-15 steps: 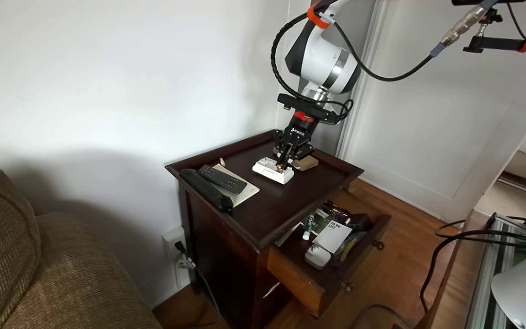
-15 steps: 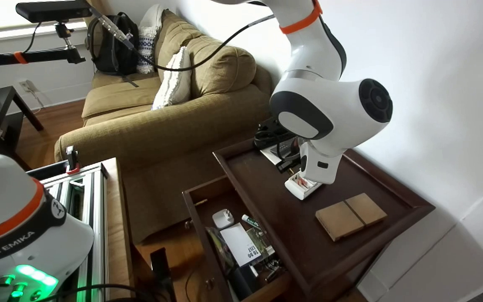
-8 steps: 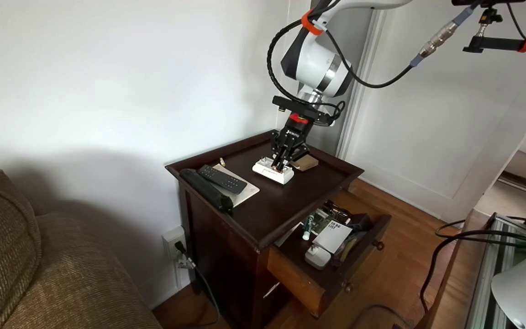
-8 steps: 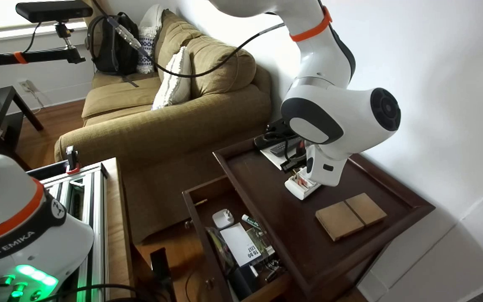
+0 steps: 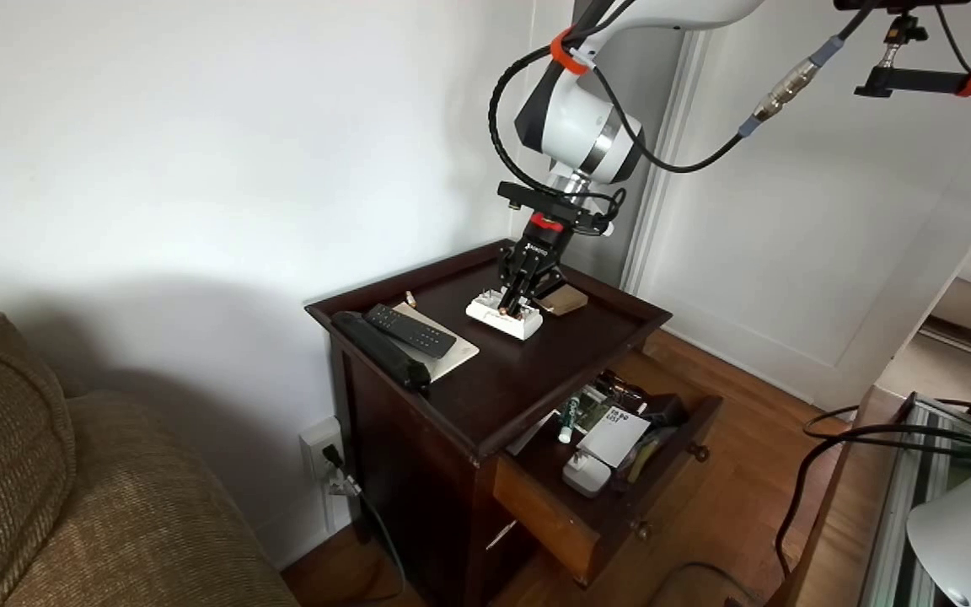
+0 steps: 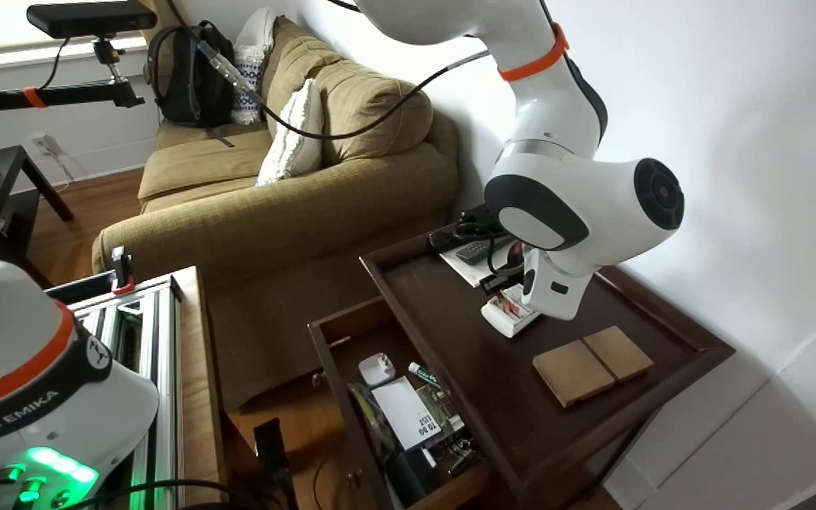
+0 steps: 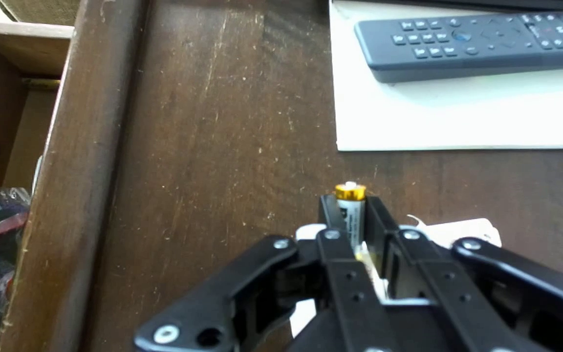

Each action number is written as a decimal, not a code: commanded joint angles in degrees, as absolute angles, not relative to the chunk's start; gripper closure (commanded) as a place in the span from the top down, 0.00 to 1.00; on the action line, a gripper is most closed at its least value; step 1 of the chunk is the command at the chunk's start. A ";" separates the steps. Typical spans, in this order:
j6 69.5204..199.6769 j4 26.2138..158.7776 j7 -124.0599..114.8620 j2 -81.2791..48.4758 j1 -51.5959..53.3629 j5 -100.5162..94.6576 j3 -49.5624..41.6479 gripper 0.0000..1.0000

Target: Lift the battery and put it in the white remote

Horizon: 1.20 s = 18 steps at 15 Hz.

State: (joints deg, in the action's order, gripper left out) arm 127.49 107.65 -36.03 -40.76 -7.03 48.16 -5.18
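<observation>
Battery [image 7: 352,215]: right of and below the centre of the wrist view, between the fingers of the tool [image 7: 353,203], gold end toward the top of the frame and poking just past the tips.
Tool grip: clamped on the battery from both sides, its long axis in line with the fingers.
White remote [image 5: 498,315]: at the fingertips, on the tabletop [image 5: 494,388], its length slanting from upper left to lower right in an exterior view; in the wrist view its casing peeks out on both sides of the tool.
Battery to slot: tips over the hollow upper face; contact cannot be told.
Coming move: probably turns on lining the battery's length up with the slot, which the fingers mostly hide.
Battery label: dark lettering, part-covered, unreadable.
Notepad [image 5: 614,436]: "TO DO LIST", in the drawer [image 5: 540,510], right of the lower centre.
Robot base [image 6: 54,382]: "ANKA EMIKA", first letters cut off, lower left.
Dark remote [image 7: 477,44]: key marks, upper right, too blurred to read.
</observation>
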 commanded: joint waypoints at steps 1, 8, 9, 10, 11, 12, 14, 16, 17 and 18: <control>124.81 105.82 -38.86 -42.00 -7.23 48.52 -5.84 0.04; 123.82 105.41 -41.67 -42.43 -7.24 47.87 -6.63 0.04; 123.82 105.35 -41.63 -42.56 -7.31 47.85 -6.66 0.04; 123.74 105.27 -41.63 -42.73 -7.38 47.93 -6.65 0.04; 123.60 105.22 -41.83 -42.92 -7.37 47.90 -6.70 0.04; 123.52 105.17 -41.95 -43.07 -7.36 47.84 -6.73 0.04; 123.68 105.05 -42.21 -43.26 -7.25 47.58 -6.91 0.04; 123.82 104.97 -42.31 -43.18 -7.24 47.45 -7.00 0.04; 123.88 104.97 -42.33 -43.06 -7.25 47.44 -7.04 0.04; 123.91 104.99 -42.21 -42.96 -7.25 47.37 -7.07 0.04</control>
State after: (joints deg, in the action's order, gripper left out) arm 125.66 106.40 -41.28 -42.20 -7.03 48.03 -6.59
